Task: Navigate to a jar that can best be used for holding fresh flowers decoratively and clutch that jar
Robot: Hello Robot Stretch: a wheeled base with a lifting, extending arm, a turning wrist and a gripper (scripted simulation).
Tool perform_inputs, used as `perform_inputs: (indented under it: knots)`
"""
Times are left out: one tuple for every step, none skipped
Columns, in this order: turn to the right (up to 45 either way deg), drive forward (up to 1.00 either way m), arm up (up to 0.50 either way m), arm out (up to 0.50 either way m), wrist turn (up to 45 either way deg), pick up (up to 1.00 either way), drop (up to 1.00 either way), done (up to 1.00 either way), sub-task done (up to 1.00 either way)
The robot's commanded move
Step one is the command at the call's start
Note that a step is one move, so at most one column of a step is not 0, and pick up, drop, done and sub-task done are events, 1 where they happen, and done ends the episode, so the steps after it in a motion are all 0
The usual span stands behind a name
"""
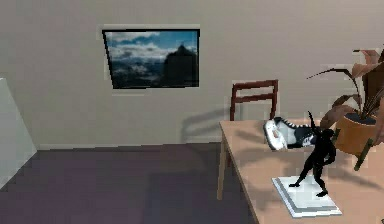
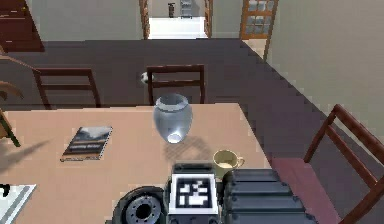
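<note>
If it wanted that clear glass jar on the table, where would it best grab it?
Probably around the narrower lower body of the glass jar, coming from the near edge of the table. It stands upright, rounded and widest near the top, so a sideways hold under the bulge should not slip. The mug sits nearer on the right, a chair behind.

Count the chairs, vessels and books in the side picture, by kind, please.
Dark wooden chairs: 3
Clear rounded glass jar: 1
Small yellow ceramic mug: 1
Flat grey book: 1
Total: 6
</note>
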Motion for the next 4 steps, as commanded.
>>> perform_inputs:
  knots:
    - [0.0,0.0,0.0,0.44,0.0,0.0,0.0,0.0,0.0]
    - [0.0,0.0,0.0,0.0,45.0,0.0,0.0,0.0,0.0]
    - [0.0,0.0,0.0,0.0,45.0,0.0,0.0,0.0,0.0]
    - [0.0,0.0,0.0,0.0,45.0,0.0,0.0,0.0,0.0]
